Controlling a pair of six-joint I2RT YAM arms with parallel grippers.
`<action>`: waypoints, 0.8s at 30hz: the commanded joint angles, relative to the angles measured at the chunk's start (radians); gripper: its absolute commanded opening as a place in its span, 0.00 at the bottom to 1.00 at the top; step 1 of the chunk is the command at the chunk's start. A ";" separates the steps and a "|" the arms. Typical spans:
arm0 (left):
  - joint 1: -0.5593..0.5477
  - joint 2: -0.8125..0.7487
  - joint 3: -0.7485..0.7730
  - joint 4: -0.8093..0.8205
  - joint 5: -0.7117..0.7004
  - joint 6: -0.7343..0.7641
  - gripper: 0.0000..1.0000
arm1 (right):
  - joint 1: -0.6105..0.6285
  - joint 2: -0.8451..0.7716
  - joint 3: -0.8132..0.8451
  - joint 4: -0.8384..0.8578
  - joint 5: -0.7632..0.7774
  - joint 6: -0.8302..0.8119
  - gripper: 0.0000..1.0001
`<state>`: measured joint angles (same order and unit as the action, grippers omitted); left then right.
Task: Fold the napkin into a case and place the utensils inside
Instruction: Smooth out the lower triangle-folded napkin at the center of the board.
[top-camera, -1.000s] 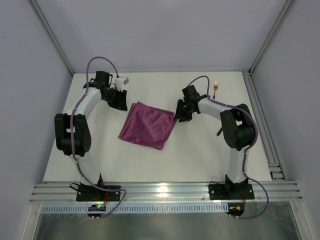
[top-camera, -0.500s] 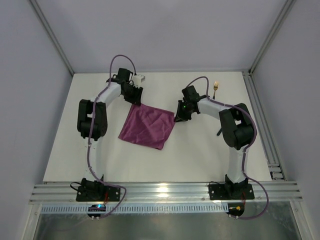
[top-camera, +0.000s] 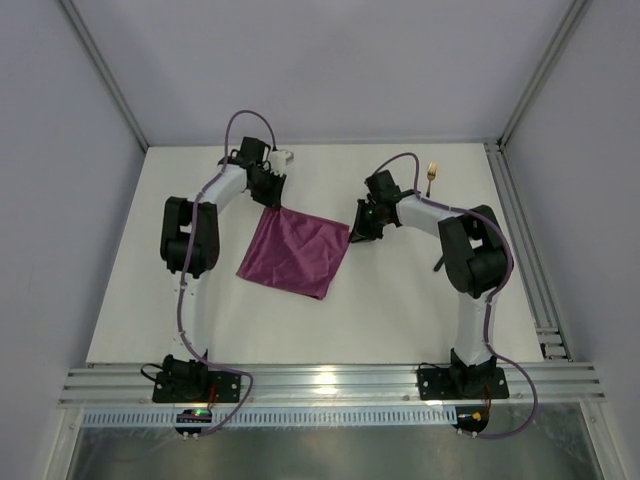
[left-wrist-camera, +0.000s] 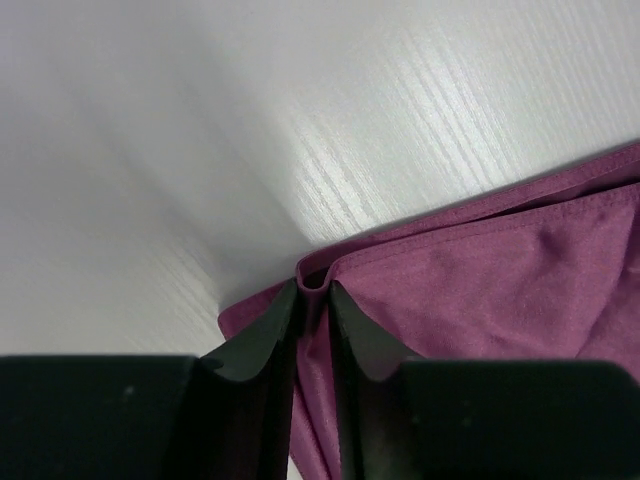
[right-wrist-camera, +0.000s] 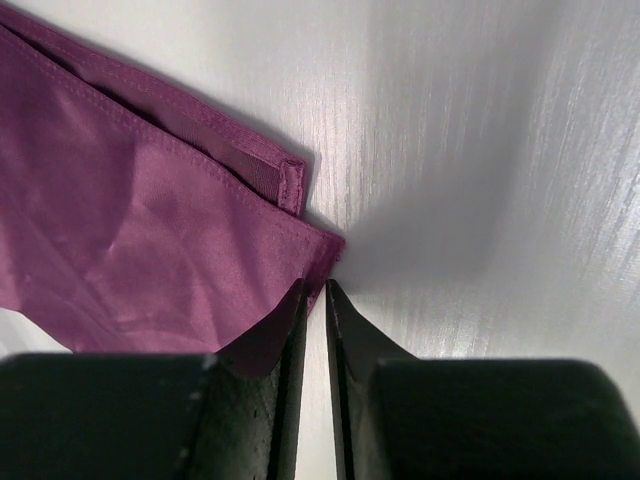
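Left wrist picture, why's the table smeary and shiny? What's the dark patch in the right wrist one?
Left wrist view: table blurred, glare streak above the napkin. Right wrist view: a soft shadow on the table beside the napkin's corner.

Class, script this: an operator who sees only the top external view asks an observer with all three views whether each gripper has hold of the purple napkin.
Operator: Has the left gripper got the napkin?
Observer: Yes. The left wrist view shows a raised ridge of cloth pinched between its fingers.
Operator: And the right gripper?
Observer: Unclear. Its jaws stand almost together at the napkin's corner, but I see no cloth in the slit between them.
Operator: Is the cloth one layer?
Observer: No. The right wrist view shows a second hemmed layer poking out beside the top one at that corner.
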<state>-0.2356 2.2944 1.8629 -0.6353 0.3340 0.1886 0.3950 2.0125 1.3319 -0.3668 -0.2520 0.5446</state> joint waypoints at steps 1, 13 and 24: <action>-0.001 0.011 0.047 -0.001 -0.012 0.012 0.18 | -0.008 0.031 0.026 0.012 0.005 -0.006 0.15; 0.001 -0.131 -0.070 0.008 -0.015 0.037 0.00 | -0.016 0.060 0.111 0.020 -0.047 -0.018 0.04; 0.021 -0.208 -0.182 0.023 -0.033 0.066 0.22 | -0.016 0.106 0.211 -0.014 -0.059 -0.040 0.09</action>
<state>-0.2291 2.1288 1.7008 -0.6319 0.3134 0.2352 0.3820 2.1025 1.4891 -0.3775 -0.2993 0.5251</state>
